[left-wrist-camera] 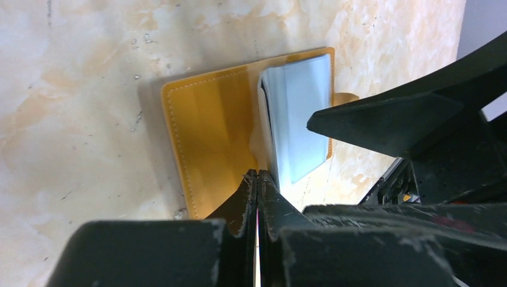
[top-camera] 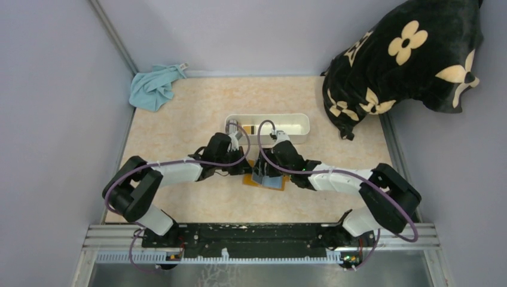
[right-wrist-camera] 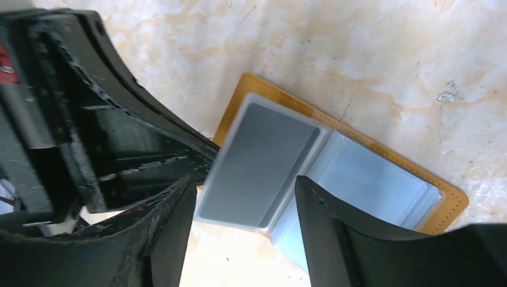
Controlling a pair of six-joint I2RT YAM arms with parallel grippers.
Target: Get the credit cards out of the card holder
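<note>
The card holder (top-camera: 270, 183) lies open mid-table, nearer the near edge, with bare tabletop (top-camera: 179, 131) to its left and right and the white tray (top-camera: 293, 121) just beyond it toward the far edge. A grey card (right-wrist-camera: 257, 161) is tucked inside it, between the spread fingers of the right gripper (right-wrist-camera: 244, 182). The left gripper (left-wrist-camera: 257, 174) is pressed closed at the holder's edge; whether it pinches anything is unclear, and the arms hide part of the tray.
</note>
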